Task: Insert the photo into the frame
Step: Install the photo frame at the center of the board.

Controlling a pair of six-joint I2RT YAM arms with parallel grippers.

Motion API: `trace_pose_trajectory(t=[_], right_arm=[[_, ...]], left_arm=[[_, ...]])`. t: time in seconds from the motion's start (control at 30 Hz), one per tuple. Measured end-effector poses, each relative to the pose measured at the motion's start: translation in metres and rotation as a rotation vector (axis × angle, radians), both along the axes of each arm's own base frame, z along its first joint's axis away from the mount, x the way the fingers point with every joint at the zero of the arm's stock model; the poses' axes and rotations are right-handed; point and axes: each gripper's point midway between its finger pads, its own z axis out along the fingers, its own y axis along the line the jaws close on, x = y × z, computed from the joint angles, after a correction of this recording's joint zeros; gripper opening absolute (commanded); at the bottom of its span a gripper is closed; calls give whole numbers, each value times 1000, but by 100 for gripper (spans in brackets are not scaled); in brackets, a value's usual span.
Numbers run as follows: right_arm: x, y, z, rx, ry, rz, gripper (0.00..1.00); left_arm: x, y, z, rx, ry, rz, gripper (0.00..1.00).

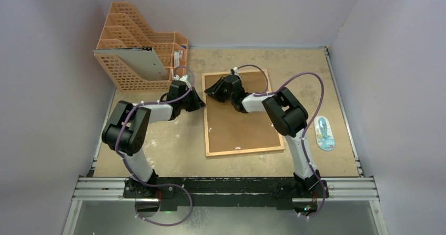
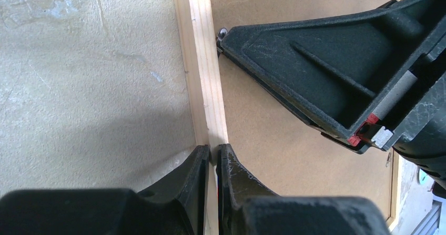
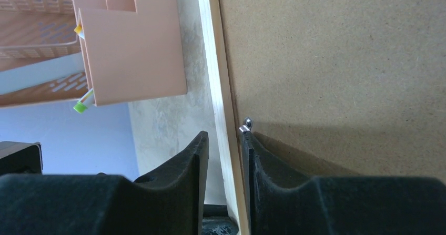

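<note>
The frame (image 1: 244, 151) lies face down at centre of the table (image 1: 168, 145), brown backing panel (image 1: 239, 119) uppermost; the orange file rack (image 1: 131, 40) stands at upper left. The left arm rises from lower left, bends at the elbow and reaches right to the frame's left rail; the left gripper (image 2: 213, 148) is pinched on that rail. The right arm bends at centre right, its forearm crossing the backing panel toward the upper left corner; the right gripper (image 3: 224, 136) straddles the same rail, fingers spread, with a gap beside the outer finger; the inner finger meets a small metal tab (image 3: 246, 123).
</note>
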Motion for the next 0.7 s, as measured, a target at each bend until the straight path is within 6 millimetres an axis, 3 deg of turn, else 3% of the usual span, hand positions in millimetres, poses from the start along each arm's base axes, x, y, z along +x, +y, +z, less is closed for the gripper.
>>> trace_pose_trajectory(t=[0.53, 0.7], right_arm=[[0, 7, -1, 84, 41, -29, 32], [-3, 3, -1, 75, 27, -38, 37]], left_arm=[[3, -1, 1, -7, -12, -2, 4], [3, -1, 1, -7, -12, -2, 10]])
